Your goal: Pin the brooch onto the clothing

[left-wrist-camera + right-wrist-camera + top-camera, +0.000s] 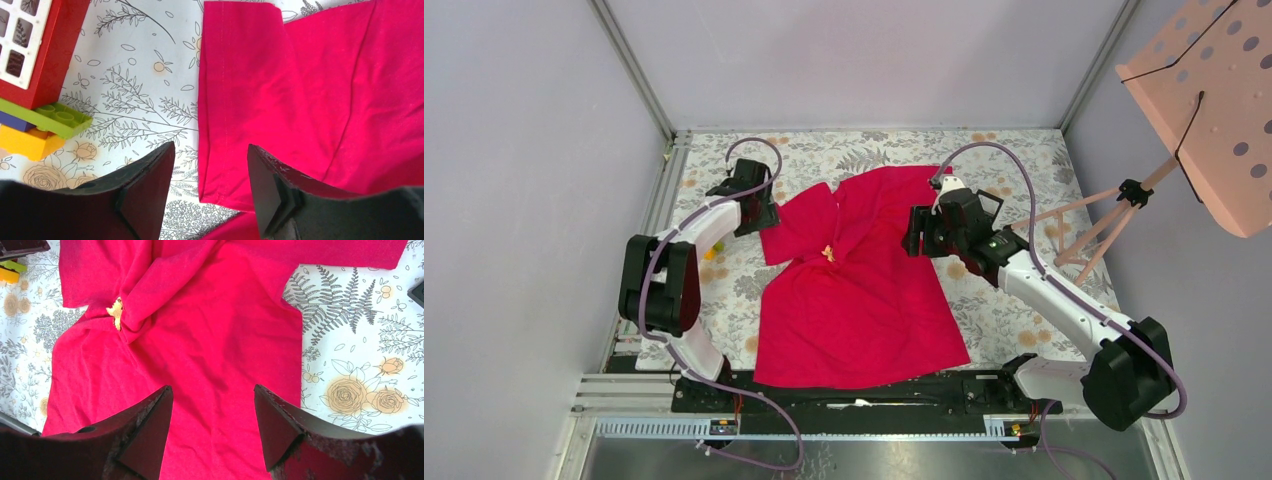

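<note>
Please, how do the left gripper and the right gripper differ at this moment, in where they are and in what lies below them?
Between the fingers of the left gripper show the sleeve hem and bare tablecloth; between those of the right gripper shows only red T-shirt. Toy bricks lie close to the left gripper; the brooch, on bunched cloth, lies ahead of the right gripper. Both are open and hold nothing.
</note>
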Robot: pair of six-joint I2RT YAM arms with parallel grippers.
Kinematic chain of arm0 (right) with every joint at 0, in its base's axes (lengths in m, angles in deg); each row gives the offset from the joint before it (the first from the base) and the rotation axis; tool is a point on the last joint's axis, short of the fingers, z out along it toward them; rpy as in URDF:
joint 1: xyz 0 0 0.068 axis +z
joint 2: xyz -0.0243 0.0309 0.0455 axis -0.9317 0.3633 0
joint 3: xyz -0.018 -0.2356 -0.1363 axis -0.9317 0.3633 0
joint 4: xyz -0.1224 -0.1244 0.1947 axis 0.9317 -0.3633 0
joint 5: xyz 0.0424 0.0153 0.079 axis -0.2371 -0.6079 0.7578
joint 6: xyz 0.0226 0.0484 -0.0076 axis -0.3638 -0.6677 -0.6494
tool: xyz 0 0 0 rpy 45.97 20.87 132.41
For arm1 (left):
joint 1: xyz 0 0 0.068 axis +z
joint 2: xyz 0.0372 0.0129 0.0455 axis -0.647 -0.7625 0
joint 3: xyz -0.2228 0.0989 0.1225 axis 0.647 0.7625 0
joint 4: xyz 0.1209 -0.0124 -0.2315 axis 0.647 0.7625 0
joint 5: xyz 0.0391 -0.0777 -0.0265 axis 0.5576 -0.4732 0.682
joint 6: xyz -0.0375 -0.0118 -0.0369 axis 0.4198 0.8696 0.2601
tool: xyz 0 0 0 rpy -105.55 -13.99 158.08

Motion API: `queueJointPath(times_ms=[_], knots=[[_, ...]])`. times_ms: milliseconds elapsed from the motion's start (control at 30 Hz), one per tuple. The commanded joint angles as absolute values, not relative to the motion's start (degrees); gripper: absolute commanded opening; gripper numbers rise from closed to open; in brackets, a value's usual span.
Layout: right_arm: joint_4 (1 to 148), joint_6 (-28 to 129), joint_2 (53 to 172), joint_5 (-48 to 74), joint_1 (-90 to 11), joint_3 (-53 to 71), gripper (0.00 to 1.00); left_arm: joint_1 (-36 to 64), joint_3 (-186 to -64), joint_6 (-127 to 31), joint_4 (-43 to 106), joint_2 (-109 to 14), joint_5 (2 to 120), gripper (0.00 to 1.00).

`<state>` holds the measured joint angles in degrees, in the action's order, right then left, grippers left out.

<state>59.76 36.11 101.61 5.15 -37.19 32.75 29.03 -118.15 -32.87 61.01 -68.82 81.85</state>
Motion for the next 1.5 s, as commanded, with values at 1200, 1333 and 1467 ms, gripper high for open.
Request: queueJointPath(times_ms=[1200, 1333, 1467], knots=[[51.46, 37.47, 135.24, 0.85, -48.81, 5.24, 0.62, 36.81, -122.04, -31.43, 57.37, -75.81, 77.62, 0.00], [44.98, 39.37, 142.09, -5.12, -50.11, -2.47, 0.61, 38.01, -123.75, -31.84, 57.49, -74.59, 79.93, 0.00], [39.31, 40.98, 147.99, -8.47, -50.94, -9.27, 0.61, 39.65, -126.38, -32.18, 58.31, -75.00, 81.16, 0.00]])
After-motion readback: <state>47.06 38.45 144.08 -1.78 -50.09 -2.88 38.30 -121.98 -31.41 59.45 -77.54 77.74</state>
